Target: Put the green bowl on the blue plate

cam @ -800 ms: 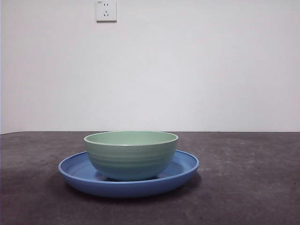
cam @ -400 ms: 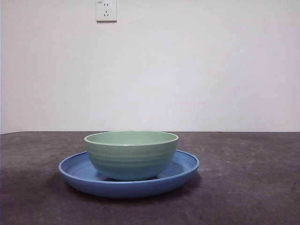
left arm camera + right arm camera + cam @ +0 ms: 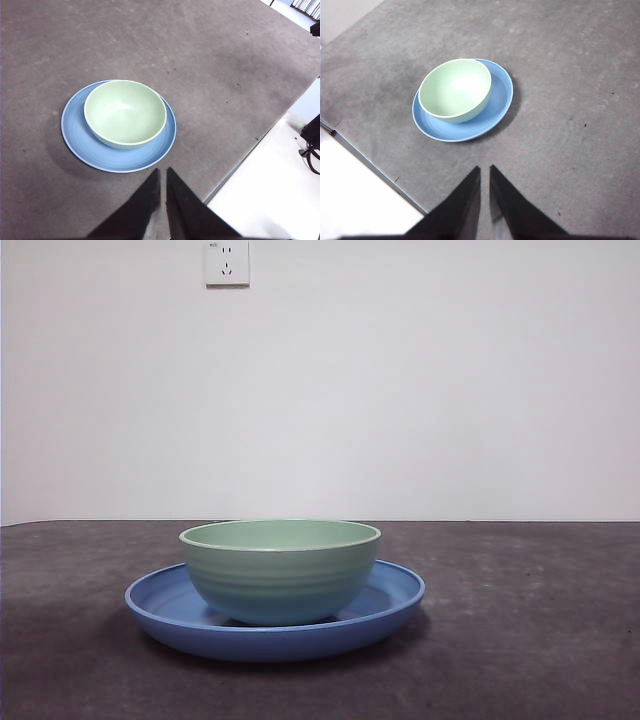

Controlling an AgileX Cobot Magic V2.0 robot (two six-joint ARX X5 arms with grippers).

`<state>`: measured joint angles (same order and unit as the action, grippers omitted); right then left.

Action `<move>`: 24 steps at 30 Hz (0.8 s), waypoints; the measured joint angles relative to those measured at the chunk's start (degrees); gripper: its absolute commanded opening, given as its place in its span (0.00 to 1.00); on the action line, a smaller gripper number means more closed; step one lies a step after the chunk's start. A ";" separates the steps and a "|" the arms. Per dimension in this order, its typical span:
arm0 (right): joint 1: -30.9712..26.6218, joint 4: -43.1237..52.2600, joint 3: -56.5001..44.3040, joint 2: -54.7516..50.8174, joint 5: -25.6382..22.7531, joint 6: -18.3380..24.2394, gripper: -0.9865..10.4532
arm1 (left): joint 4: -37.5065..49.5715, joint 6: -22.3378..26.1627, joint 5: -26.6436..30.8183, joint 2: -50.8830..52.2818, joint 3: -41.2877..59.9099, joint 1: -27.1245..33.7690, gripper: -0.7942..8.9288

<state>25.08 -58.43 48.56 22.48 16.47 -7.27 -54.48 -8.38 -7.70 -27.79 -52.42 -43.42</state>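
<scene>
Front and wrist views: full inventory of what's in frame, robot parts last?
green bowl: 1, pale sage green, upright on the blue plate, empty
blue plate: 1, glossy blue, on the table under the bowl
table: 1, dark grey
wall socket: 1, white, on the white wall behind
left gripper: 1, black, jaws nearly together, raised clear of the plate
right gripper: 1, black, jaws nearly together, raised clear of the plate

One green bowl [image 3: 280, 570]; one blue plate [image 3: 395, 592]; one wall socket [image 3: 227, 262]; one table [image 3: 530, 640]; two grippers: left gripper [image 3: 163, 176], right gripper [image 3: 484, 174].
</scene>
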 measured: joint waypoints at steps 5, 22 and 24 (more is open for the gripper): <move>-0.02 0.00 0.00 0.00 0.00 0.00 0.11 | 0.02 0.02 -0.07 0.00 0.00 1.95 0.10; 0.00 0.00 0.00 0.00 0.00 0.00 0.11 | 31.36 11.10 -0.02 8.94 23.82 36.20 0.10; 0.00 0.00 0.00 0.00 0.00 0.00 0.11 | 37.07 11.10 -0.02 11.06 28.81 38.21 0.10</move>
<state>25.08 -58.43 48.56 22.48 16.47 -7.27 -17.41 2.72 -7.73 -16.73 -23.62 -5.21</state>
